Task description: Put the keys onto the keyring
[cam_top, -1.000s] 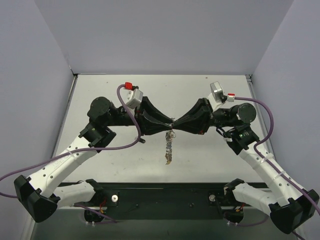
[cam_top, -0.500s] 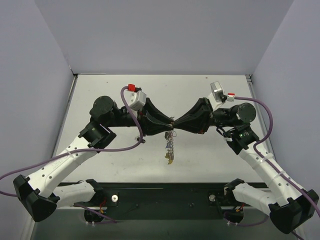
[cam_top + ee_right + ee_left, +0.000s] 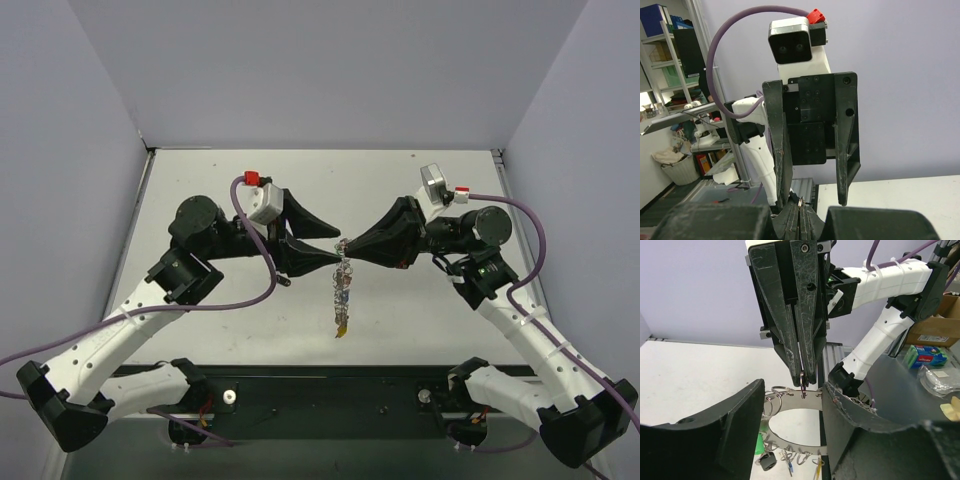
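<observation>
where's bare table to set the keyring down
Bare table runs along the back wall and on either side of the hanging keyring. Crowded at centre, where left gripper and right gripper meet above it.

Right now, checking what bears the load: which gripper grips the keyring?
The right gripper, pinched shut on the top of the keyring; the left gripper stands open, fingers spread apart.

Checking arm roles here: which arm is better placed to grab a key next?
Left. The left arm has open, empty jaws either side of the keyring, close to the keys hanging from it. The right arm has jaws shut on the keyring's top, holding it up, so it is busy.
</observation>
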Controlling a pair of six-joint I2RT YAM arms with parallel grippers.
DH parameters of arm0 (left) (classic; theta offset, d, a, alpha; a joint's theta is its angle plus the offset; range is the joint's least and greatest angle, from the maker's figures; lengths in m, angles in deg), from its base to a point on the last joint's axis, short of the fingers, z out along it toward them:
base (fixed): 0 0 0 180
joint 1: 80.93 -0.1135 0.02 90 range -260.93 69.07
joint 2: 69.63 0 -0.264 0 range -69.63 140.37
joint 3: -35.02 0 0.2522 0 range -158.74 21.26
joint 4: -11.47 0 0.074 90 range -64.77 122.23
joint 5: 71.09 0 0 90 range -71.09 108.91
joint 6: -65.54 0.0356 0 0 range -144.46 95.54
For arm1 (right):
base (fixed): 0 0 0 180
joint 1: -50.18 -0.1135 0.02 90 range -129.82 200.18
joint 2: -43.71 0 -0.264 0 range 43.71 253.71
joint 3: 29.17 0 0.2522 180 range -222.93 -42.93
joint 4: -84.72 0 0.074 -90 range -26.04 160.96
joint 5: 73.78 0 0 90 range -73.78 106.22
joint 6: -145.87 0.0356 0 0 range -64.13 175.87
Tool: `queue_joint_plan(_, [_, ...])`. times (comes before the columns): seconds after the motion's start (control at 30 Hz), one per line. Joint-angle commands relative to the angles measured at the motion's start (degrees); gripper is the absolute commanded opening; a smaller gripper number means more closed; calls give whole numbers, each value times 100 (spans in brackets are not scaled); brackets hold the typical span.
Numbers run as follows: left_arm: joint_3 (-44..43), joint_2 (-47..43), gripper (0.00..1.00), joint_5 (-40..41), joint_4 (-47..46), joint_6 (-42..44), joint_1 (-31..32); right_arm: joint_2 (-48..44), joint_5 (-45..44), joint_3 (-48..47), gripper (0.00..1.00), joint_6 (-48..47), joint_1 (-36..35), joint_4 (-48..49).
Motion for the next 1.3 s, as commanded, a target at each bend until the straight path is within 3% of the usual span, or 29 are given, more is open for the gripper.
queue_joint_plan(0.0, [21, -197, 57, 260, -56, 119, -27, -184, 42, -130, 0, -84, -14, 737])
queue_joint_plan(0.2, [4, -109, 43, 243, 14, 137, -27, -219, 16, -121, 0, -110, -14, 702])
queue_joint_plan(0.37, [4, -48, 38, 252, 111, 216, -27, -263, -2, -104, 0, -128, -14, 666])
queue_joint_plan(0.73, [-13, 31, 42, 173, -3, 163, -18, -210, 16, -121, 0, -145, -5, 640])
queue_joint_plan(1.27, [-31, 172, 42, -29, -266, 49, 88, -140, 33, -104, 0, -163, -5, 649])
